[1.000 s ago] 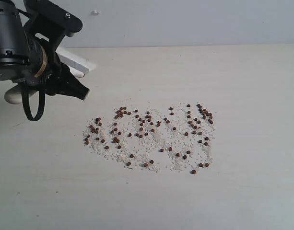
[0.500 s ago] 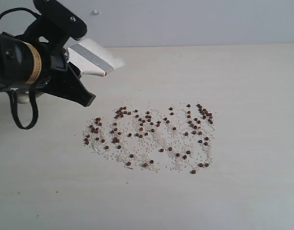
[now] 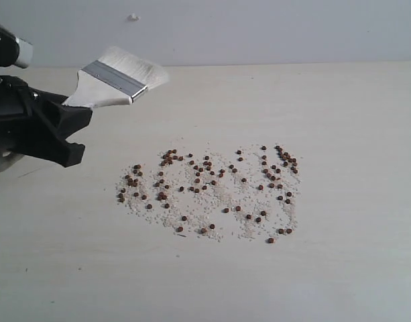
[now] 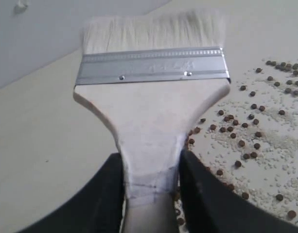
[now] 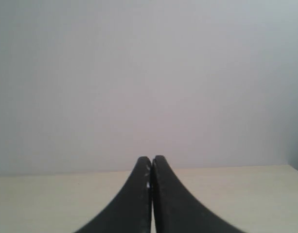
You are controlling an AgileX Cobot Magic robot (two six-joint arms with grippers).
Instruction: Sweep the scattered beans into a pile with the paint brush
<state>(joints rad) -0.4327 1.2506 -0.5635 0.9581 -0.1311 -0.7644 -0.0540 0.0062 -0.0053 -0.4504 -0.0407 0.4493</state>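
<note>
My left gripper (image 4: 151,167) is shut on the pale handle of the paint brush (image 4: 151,104). In the exterior view that gripper (image 3: 74,127) sits at the far left, and the paint brush (image 3: 114,80) is held in the air with its whitish bristles pointing right and away. The reddish-brown beans (image 3: 208,188) lie scattered among whitish crumbs over the middle of the table, to the right of the brush and nearer the camera; no pile shows. In the left wrist view, beans (image 4: 251,128) lie beside the brush head. My right gripper (image 5: 151,162) is shut and empty, out of the exterior view.
The pale table (image 3: 339,114) runs to a grey back wall (image 3: 272,27). The wall carries a small white mark (image 3: 133,17).
My left arm has turned. The brush has swung up from behind the gripper, so its bristles and metal band now show raised above the table.
</note>
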